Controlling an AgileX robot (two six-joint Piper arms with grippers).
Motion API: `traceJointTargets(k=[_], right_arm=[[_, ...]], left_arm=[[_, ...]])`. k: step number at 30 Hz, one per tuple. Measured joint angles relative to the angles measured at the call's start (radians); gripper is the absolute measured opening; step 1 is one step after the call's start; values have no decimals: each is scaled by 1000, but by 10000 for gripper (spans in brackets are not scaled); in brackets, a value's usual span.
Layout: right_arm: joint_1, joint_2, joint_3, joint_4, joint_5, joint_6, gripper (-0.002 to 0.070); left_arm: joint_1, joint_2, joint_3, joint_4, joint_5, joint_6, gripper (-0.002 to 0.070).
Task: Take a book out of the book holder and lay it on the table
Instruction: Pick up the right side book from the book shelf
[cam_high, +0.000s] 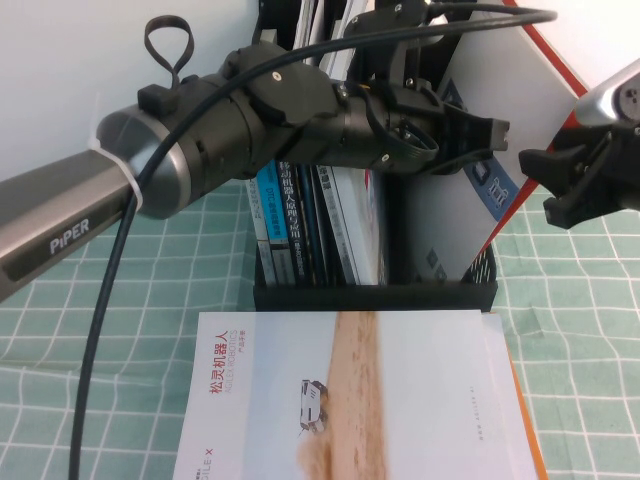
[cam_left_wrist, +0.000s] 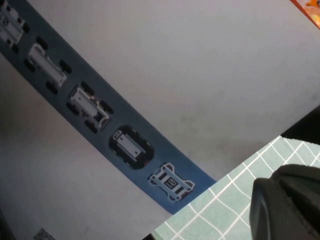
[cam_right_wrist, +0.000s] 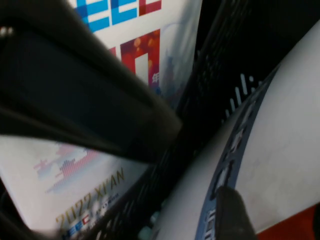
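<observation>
The book (cam_high: 455, 205), white-grey with a slate-blue band of small pictures, stands tilted to the right in the rightmost slot of the black book holder (cam_high: 370, 295). My left gripper (cam_high: 490, 140) reaches across the holder's top to the book's upper left part and is open. In the left wrist view the cover (cam_left_wrist: 165, 75) fills the frame, and one finger (cam_left_wrist: 287, 205) shows over the green table. My right gripper (cam_high: 535, 175) is open at the book's right edge. In the right wrist view one finger (cam_right_wrist: 232, 215) lies against the cover (cam_right_wrist: 285, 150).
A red-orange booklet (cam_high: 553, 58) leans behind the book. Several other books (cam_high: 320, 215) stand in the holder's left slots. A large white booklet with a sand-coloured stripe (cam_high: 350, 400) lies on the table (cam_high: 590, 330) in front of the holder.
</observation>
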Motion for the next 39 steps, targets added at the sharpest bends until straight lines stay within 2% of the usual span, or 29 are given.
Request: traceJointTargets(k=[10,16,19,25,27,30,39], right_arm=[[0,71,-15,4,22,23,343],[0,187,-27,4,88,26,311],[0,218,-42,4,98,26,258],[0,258,-113,2,117,32,52],[0,261,-132,2,131,39,28],[0,258,-150,0,154,48,15],[0,99,-153,-4,162,63,11]], left_arm=[[0,0,0,4,-1,0,1],[0,0,0,4,-3,0,1],[0,0,0,4,-3,-2,1],[0,0,-2,17,-3,-2,1],[0,0,-2,31,-3,-2,1],[0,0,-2,87,-1,-43,1],[0,-79,-2,367,49,-335,0]])
